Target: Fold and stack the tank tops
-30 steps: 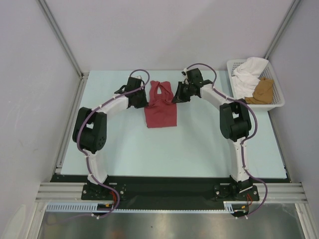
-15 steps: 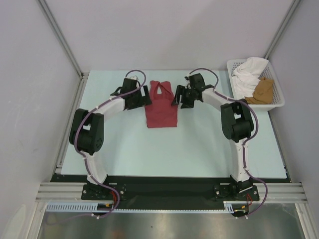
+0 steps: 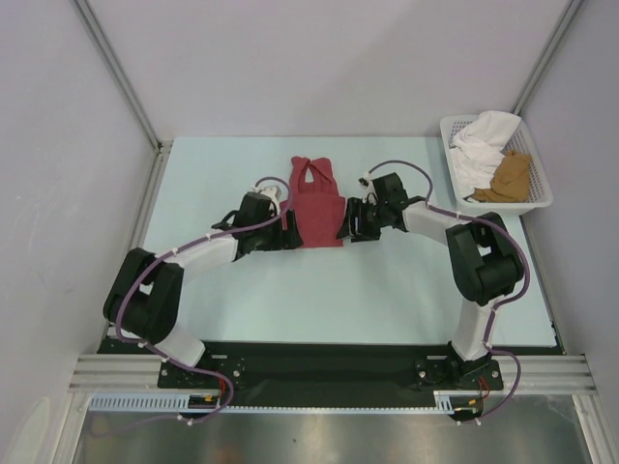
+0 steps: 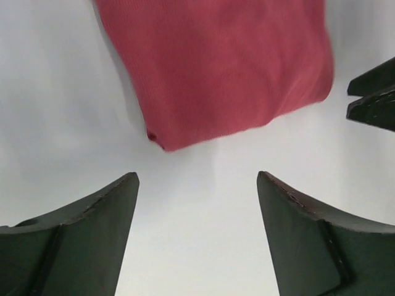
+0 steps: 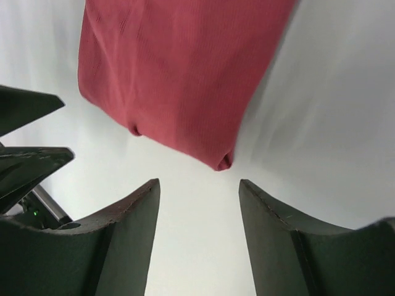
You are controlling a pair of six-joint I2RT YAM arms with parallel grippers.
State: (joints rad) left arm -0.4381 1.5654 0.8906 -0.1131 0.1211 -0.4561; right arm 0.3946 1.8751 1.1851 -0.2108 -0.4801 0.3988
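The dark red tank top lies flat mid-table as a narrow folded strip, straps at the far end. My left gripper stands open at its near left corner, and my right gripper stands open at its near right corner. In the left wrist view the red hem lies just beyond the empty open gripper. The right wrist view shows the same hem ahead of the open gripper, apart from it. The tan-brown tank top lies crumpled in the basket.
A white mesh basket stands at the back right corner, holding a white cloth beside the tan-brown top. Grey walls close in the table on three sides. Each wrist view shows the other gripper's fingers at its edge.
Both grippers have opened, let go of the red top near its strap end, and moved toward me along its sides to the near hem corners. The top has stayed in place.
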